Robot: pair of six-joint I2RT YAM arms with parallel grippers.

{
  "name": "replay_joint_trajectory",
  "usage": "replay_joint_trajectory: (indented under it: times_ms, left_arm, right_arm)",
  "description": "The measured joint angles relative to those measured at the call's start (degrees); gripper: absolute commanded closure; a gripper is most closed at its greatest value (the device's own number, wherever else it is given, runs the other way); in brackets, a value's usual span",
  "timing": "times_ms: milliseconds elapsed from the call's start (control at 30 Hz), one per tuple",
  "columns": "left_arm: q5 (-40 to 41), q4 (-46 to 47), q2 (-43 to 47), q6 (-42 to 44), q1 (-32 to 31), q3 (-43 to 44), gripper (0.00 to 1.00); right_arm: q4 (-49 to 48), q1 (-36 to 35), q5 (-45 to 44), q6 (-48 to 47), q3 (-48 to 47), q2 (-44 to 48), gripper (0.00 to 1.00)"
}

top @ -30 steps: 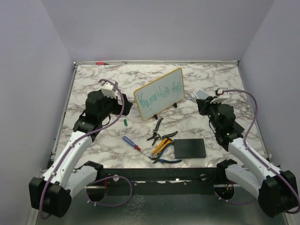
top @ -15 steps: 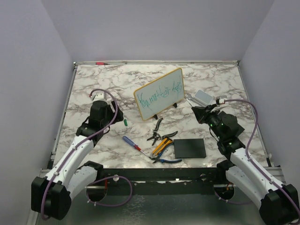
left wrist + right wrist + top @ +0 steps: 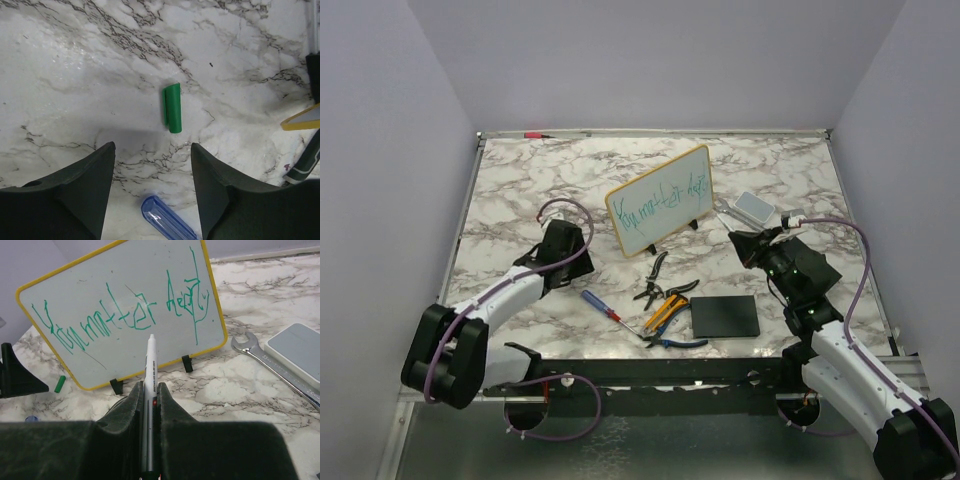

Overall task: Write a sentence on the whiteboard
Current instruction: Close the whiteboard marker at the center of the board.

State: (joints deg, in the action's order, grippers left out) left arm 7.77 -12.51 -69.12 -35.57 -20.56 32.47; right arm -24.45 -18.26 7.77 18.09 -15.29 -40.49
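The whiteboard [image 3: 660, 200] stands tilted on small dark feet at mid-table, with a yellow frame. The sentence [image 3: 662, 203] is one line of teal-green scrawl across it, and it also shows in the right wrist view [image 3: 125, 315]. My right gripper [image 3: 738, 240] is shut on a white marker [image 3: 150, 367], whose tip points at the board [image 3: 80, 280] from a short way off without touching it. My left gripper [image 3: 572, 248] is open and empty, low over the table left of the board. A green marker cap [image 3: 172, 107] lies just ahead of its fingertips [image 3: 107, 152].
A blue-handled screwdriver [image 3: 600, 303] lies near the left gripper. Pliers and cutters [image 3: 662, 290] lie in front of the board, a black pad [image 3: 724, 316] to their right. A grey-blue block [image 3: 295, 352] and a wrench [image 3: 265, 362] lie right of the board.
My left arm has dropped and folded low, bringing its gripper down over the table by the green cap. My right gripper has drawn back slightly with the marker.
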Motion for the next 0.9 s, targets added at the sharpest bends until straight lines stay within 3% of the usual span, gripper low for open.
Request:
replay_joint_trajectory:
  times_ms: [333,500,900]
  left_arm:
    - [3.8,0.28,-12.44,0.26,-3.56,7.21,0.45]
    - [6.78,0.44,-16.5,1.57,-3.56,10.95,0.56]
    - [7.85,-0.57,-19.69,2.54,-4.33,12.52,0.68]
  right_arm:
    - [-0.92,0.0,0.57,-0.02,0.39,-0.35,0.98]
    - [-1.27,0.0,0.68,-0.02,0.42,-0.57,0.98]
    - [-1.62,0.0,0.72,-0.02,0.42,-2.49,0.98]
